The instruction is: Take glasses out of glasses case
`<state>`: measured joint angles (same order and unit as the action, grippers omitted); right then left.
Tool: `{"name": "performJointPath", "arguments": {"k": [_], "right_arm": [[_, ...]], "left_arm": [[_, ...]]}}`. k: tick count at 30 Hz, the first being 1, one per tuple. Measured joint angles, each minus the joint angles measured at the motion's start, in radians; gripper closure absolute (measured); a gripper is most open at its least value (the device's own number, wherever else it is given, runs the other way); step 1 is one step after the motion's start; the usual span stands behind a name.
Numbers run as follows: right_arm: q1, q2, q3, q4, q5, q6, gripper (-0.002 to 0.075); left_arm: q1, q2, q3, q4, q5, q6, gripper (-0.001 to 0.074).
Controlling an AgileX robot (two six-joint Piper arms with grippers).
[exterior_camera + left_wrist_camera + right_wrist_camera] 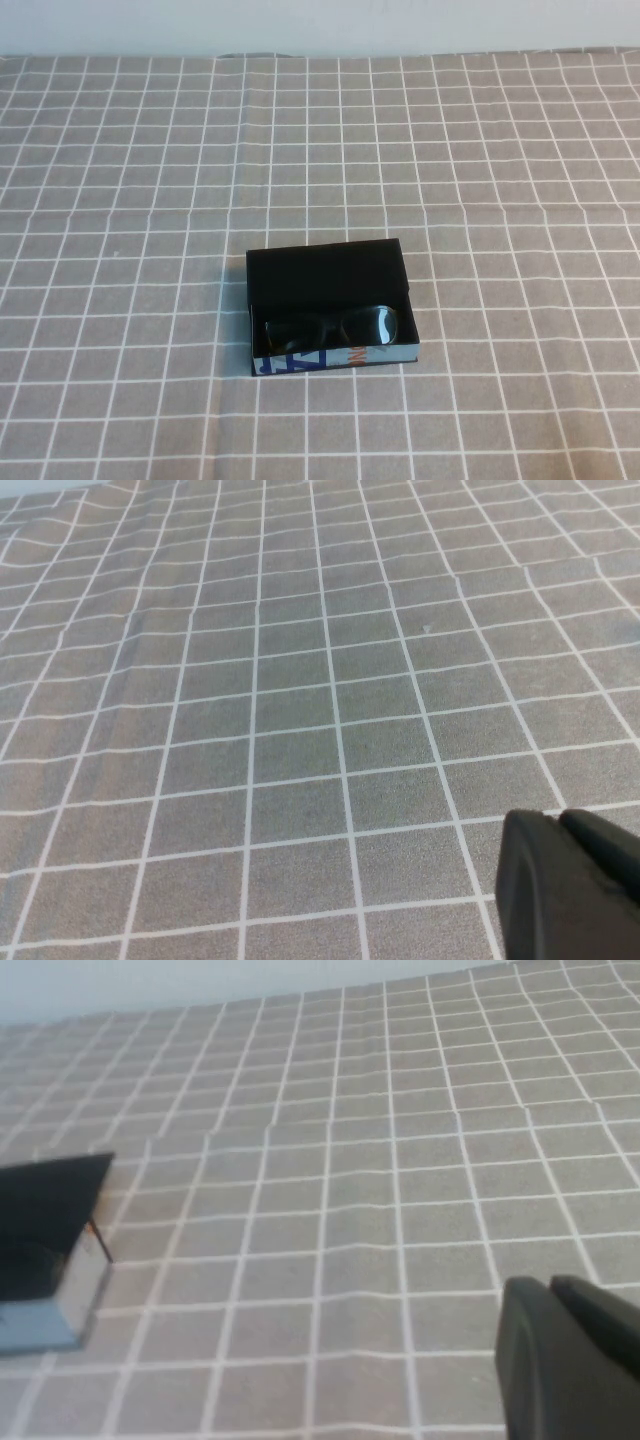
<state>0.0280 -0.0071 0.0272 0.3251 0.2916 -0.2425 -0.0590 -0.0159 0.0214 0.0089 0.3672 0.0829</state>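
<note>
The black glasses case (325,268) lies open in the middle of the table, its pale front edge with blue and orange marks facing me. The black glasses (335,326) lie folded inside it, against the front edge. Neither arm shows in the high view. In the left wrist view my left gripper (558,818) hangs over bare cloth with its fingers together, holding nothing. In the right wrist view my right gripper (548,1285) also has its fingers together and is empty. The case (45,1195) shows at that view's edge, well apart from the gripper.
A grey tablecloth with a white grid (480,150) covers the whole table. A white wall (320,25) runs along the far edge. Nothing else stands on the cloth.
</note>
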Motion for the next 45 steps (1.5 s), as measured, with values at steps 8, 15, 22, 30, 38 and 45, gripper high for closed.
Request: {"name": "performJointPath", "arguments": {"k": [8,15,22,30,38,45], "right_arm": [[0.000,0.000,0.000,0.489,-0.137,0.000,0.0744],[0.000,0.000,0.000,0.743,-0.209,0.000,0.0744],[0.000,0.119,-0.135,0.736,-0.002,0.000,0.0744],[0.000,0.624,-0.498,0.402,0.480,0.000,0.0744],[0.045,1.033,-0.797,0.248,0.627,-0.083,0.0744],[0.323,1.306,-1.058,0.071,0.640,-0.111,0.0744]], "left_arm": [[0.000,0.000,0.000,0.000,0.000,0.000,0.0739],[0.000,0.000,0.000,0.000,0.000,0.000,0.0739],[0.000,0.000,0.000,0.000,0.000,0.000,0.0739],[0.000,0.000,0.000,0.000,0.000,0.000,0.0740],[0.000,0.000,0.000,0.000,0.000,0.000,0.0739],[0.000,0.000,0.000,0.000,0.000,0.000,0.0739]]}}
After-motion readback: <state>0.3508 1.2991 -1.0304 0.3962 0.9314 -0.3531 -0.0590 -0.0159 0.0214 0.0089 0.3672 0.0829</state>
